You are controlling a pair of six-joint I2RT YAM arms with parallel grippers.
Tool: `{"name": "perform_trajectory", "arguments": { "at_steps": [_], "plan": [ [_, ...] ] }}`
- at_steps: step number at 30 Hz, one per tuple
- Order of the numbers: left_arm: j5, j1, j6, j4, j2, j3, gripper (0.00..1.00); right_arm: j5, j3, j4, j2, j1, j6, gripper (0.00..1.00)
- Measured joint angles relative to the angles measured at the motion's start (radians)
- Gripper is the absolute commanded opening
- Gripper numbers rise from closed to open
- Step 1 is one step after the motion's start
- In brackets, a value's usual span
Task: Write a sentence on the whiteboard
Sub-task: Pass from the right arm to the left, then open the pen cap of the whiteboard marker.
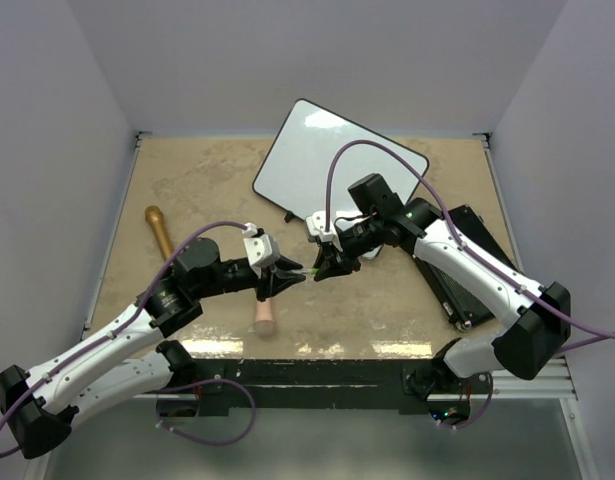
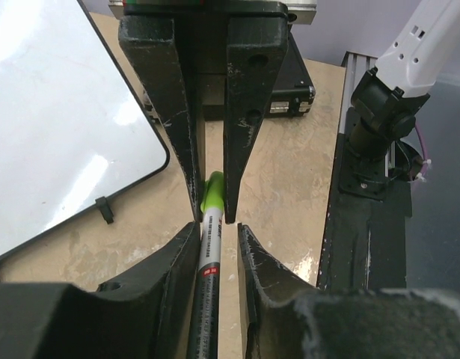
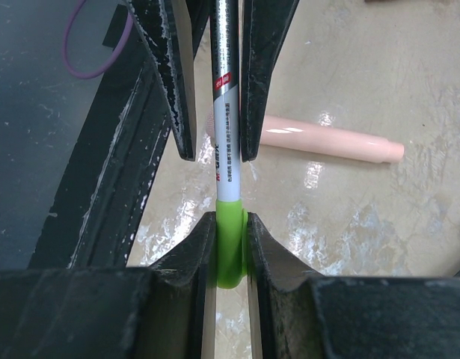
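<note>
Where the table [image 1: 207,180] is viewed from its left side, a brown stick [image 1: 159,232] is seen lying well apart from the rest. Nearer the middle, a pink cylinder [image 1: 263,313] is laid close to the front edge. Above it, the left gripper [image 1: 292,275] is set around the barrel of a marker [image 3: 227,112], with its jaws narrowly spread and a slit left along one side of the barrel. The marker is held level above the table, and its green cap [image 3: 230,247] is pinched tight from both sides by the right gripper [image 1: 322,268]. Behind both grippers, the whiteboard [image 1: 327,160] is laid at a slant at the back middle of the table. Farthest right, a black case [image 2: 295,82] is partly covered by the right arm.
</note>
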Motion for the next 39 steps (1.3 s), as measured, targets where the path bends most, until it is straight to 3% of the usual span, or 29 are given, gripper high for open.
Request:
{"name": "perform_trajectory", "arguments": {
  "at_steps": [15, 18, 20, 26, 29, 30, 32, 39],
  "plan": [
    [0.005, 0.005, -0.012, 0.03, 0.001, -0.014, 0.26, 0.0, 0.0, -0.01, 0.0, 0.001, 0.0, 0.0],
    [0.007, 0.005, -0.011, 0.03, 0.004, -0.014, 0.16, 0.0, 0.0, -0.016, 0.0, 0.001, 0.0, 0.0],
    [0.008, 0.006, -0.011, 0.03, 0.008, -0.014, 0.0, 0.001, 0.0, -0.023, 0.0, 0.001, 0.0, 0.0],
    [0.016, 0.006, -0.008, 0.03, 0.016, -0.014, 0.0, 0.007, 0.0, -0.032, 0.003, 0.001, 0.0, 0.0],
    [0.016, 0.006, -0.009, 0.03, 0.015, -0.014, 0.0, 0.006, 0.0, -0.032, 0.003, 0.001, 0.0, 0.28],
    [0.015, 0.006, -0.01, 0.03, 0.014, -0.015, 0.0, 0.006, 0.0, -0.032, 0.003, 0.001, 0.001, 0.46],
    [0.007, 0.006, -0.014, 0.031, 0.005, -0.021, 0.0, 0.006, 0.0, -0.029, 0.003, 0.001, 0.009, 0.6],
    [-0.05, 0.012, -0.093, 0.114, -0.132, -0.149, 0.0, 0.003, 0.0, -0.007, 0.0, 0.001, 0.016, 0.61]
  ]
}}
